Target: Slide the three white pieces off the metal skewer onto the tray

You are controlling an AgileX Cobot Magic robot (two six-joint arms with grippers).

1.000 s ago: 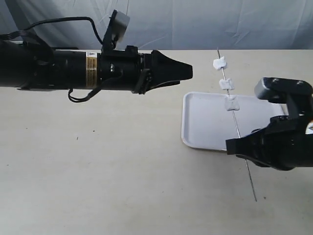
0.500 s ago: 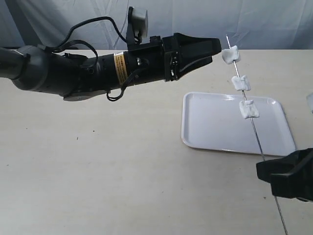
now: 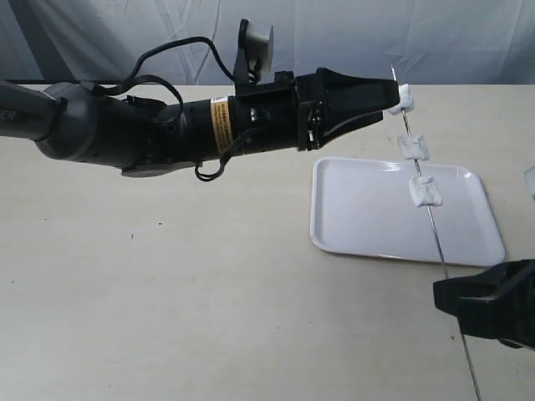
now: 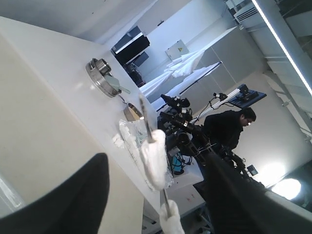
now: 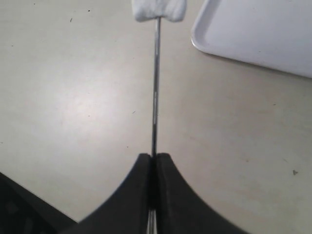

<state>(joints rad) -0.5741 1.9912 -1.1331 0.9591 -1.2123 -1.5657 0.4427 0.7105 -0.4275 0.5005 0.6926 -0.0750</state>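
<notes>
The metal skewer [image 3: 439,251] slants up over the tray [image 3: 368,217], and the three white pieces are threaded on its upper part. The top piece [image 3: 405,98] sits at the tips of my left gripper [image 3: 391,96], which is open. In the left wrist view this piece [image 4: 155,152] hangs between the two dark fingers [image 4: 83,195] without touching either. The middle piece [image 3: 414,148] and the lowest piece [image 3: 425,191] hang above the tray's far side. My right gripper [image 3: 485,305] is shut on the skewer's lower part [image 5: 155,97], with the lowest piece [image 5: 159,9] ahead of it.
The beige table [image 3: 167,292] spreads to the left of the tray and in front of it. A grey curtain [image 3: 351,33] hangs behind the table. The left wrist view shows round metal items [image 4: 100,78] on the tabletop and a person [image 4: 229,129] beyond.
The left arm has swung up and to the right, bringing its open fingers to the top piece. The right gripper has drawn the skewer toward the lower right and then held nearly still.
</notes>
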